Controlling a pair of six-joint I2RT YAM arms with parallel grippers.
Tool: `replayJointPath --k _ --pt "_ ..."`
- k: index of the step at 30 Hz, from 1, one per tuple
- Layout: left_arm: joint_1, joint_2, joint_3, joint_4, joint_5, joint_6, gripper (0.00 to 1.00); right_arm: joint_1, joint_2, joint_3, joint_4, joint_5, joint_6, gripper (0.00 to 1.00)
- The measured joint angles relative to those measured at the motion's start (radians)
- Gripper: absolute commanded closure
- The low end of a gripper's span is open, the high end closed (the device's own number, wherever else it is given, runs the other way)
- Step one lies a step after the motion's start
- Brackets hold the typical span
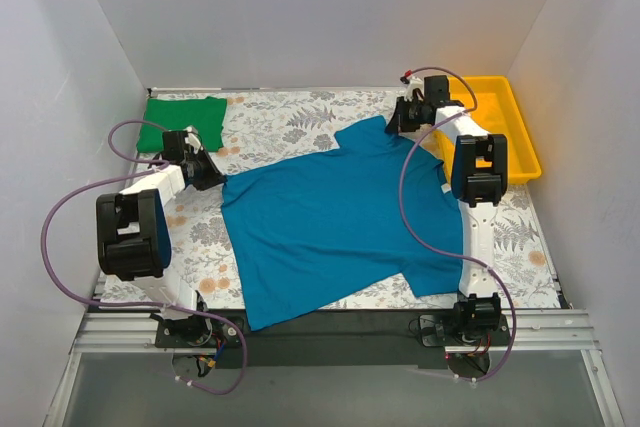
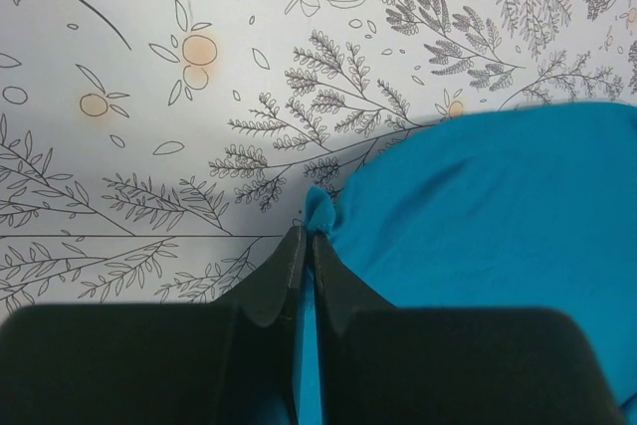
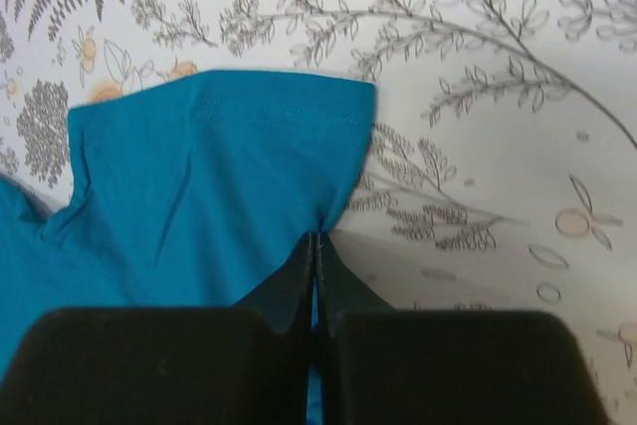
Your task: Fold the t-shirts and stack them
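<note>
Two shirts, overhead view: the teal shirt (image 1: 330, 217) lies spread flat and slightly askew across the middle of the table cover (image 1: 280, 122); the green shirt (image 1: 182, 119) sits as a small neat rectangle in the far left corner, well apart from it.
Yellow tray, overhead view: the yellow tray (image 1: 520, 142) stands at the far right edge, and nothing shows inside it.
Left pincer, overhead view: the left pincer (image 1: 213, 175) is down at the teal shirt's far left corner.
Right pincer, overhead view: the right pincer (image 1: 400, 119) is down at the sleeve that points to the far side.
Left wrist view: the two fingers are pressed together with a small peak of teal cloth pinched between their tips, so this pincer is clamped on the teal shirt's corner; the rest of the cloth lies flat to the right.
Right wrist view: the fingers are together on the sleeve's right edge just below its stitched hem, clamped on the teal shirt; the sleeve lies flat on the patterned cover.
Done so far, by my reading: the green shirt looks folded already.
Left to do: the teal shirt shows no fold yet; both far corners are gripped, which suits a first fold toward the near side, then more folds, then stacking it with the green one.
</note>
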Motion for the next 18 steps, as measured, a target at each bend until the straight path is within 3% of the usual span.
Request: replayJointPath --k 5,7,8,11,12,18 --pt "0.0 -0.017 -0.012 0.004 0.009 0.0 1.0 -0.023 -0.082 -0.12 -0.026 0.003 -0.05 0.96" --pt "0.0 -0.018 -0.012 0.004 0.013 -0.001 1.0 -0.029 -0.099 -0.14 -0.044 0.002 -0.069 0.89" --pt "0.0 -0.019 -0.012 0.004 0.014 -0.001 1.0 -0.033 -0.101 -0.141 -0.05 0.002 -0.075 0.79" --pt "0.0 -0.019 -0.012 0.004 0.015 -0.001 1.0 -0.04 -0.101 -0.136 -0.05 -0.002 -0.079 0.74" --pt "0.0 -0.019 -0.012 0.004 0.016 -0.001 1.0 -0.041 -0.101 -0.131 -0.052 0.003 -0.077 0.66" --pt "0.0 -0.019 -0.012 0.004 0.018 0.0 1.0 -0.043 -0.098 -0.061 -0.068 0.027 -0.064 0.64"
